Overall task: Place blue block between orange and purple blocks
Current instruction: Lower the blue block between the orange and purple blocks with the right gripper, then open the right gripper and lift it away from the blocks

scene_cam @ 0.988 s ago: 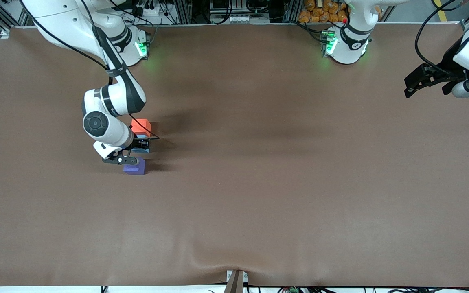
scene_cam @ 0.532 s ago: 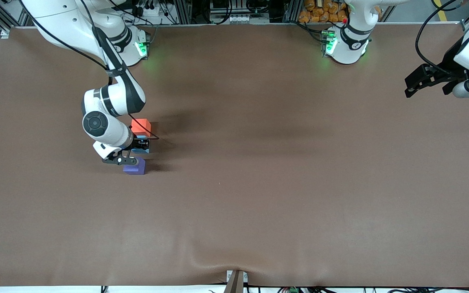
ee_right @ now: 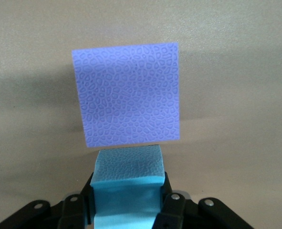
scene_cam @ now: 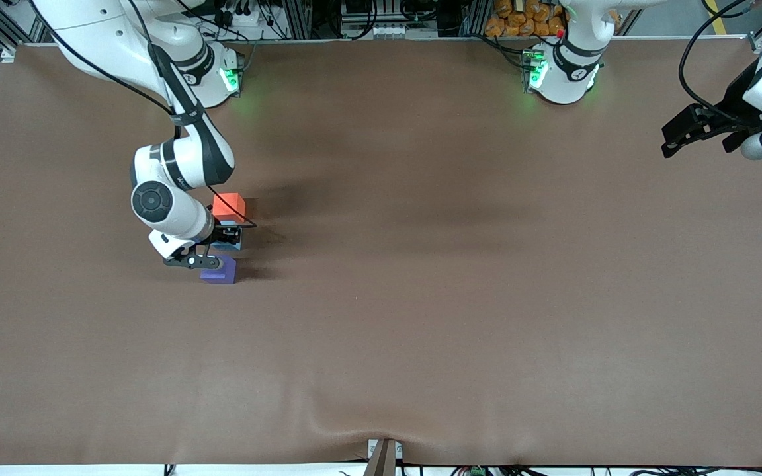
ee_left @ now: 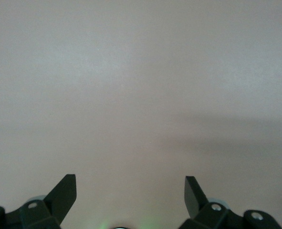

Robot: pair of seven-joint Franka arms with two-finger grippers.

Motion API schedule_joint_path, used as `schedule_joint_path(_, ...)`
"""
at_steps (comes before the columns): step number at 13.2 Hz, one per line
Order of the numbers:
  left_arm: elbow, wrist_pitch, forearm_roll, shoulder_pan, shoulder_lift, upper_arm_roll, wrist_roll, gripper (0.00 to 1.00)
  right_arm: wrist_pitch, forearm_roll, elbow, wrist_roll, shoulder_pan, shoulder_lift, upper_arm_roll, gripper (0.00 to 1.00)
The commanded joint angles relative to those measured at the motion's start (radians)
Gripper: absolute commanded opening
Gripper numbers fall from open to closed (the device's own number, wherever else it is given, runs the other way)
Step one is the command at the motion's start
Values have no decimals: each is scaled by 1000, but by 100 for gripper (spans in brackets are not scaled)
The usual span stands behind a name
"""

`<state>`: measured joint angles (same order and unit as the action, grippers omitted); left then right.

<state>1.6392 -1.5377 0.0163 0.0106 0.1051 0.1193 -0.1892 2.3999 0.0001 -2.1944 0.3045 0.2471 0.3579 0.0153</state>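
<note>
The right gripper (scene_cam: 217, 248) is clenched on the blue block (ee_right: 126, 183), which sits between its fingers, down between the orange block (scene_cam: 229, 206) and the nearer purple block (scene_cam: 220, 271), toward the right arm's end of the brown table (scene_cam: 460, 291). The left gripper (ee_left: 130, 193) waits with fingers spread over bare table at the left arm's end.

Robotics lab: aluminium framing (scene_cam: 301, 20), cabling, brown-covered table (scene_cam: 421, 297).

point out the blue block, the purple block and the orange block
blue block (ee_right: 126, 179), right wrist view, its top face between the fingers
purple block (ee_right: 129, 95), right wrist view, middle of its top face
orange block (scene_cam: 230, 205), front view, its top face
</note>
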Motion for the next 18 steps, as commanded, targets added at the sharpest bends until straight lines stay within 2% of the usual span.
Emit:
schedule_joint_path(1, 5, 13, 37, 8, 19, 3, 17, 100, 19, -15, -2, 10, -19, 12, -14, 1)
schedule_joint_path(3, 4, 13, 39, 8, 24, 3, 17, 100, 19, -15, -2, 13, -15, 12, -14, 11)
schedule_joint_path(4, 4, 14, 40, 8, 25, 3, 19, 100, 19, -14, -1, 15, -14, 12, -14, 30)
schedule_joint_path(5, 4, 14, 42, 8, 25, 3, 19, 100, 19, -14, 1, 16, -12, 12, -14, 85)
schedule_joint_path(6, 4, 16, 44, 8, 25, 5, 17, 100, 16, -14, 4, 19, -14, 12, -14, 100)
schedule_joint_path(9, 4, 14, 44, 8, 21, 5, 16, 100, -39, -14, 33, 18, -6, 6, -15, 100)
schedule_joint_path(11, 4, 14, 44, 8, 21, 3, 14, 100, -190, -14, 128, 18, -6, 3, -20, 100)
schedule_joint_path(14, 5, 14, 44, 9, 21, 3, 16, 100, -501, 90, 362, 18, -3, 1, -23, 100)
schedule_joint_path(16, 4, 14, 44, 15, 22, 2, 16, 100, -701, 115, 541, 18, -12, 9, -21, 100)
schedule_joint_path(18, 4, 16, 45, 35, 25, 5, 17, 100, -760, 109, 652, 12, -18, 9, -23, 100)
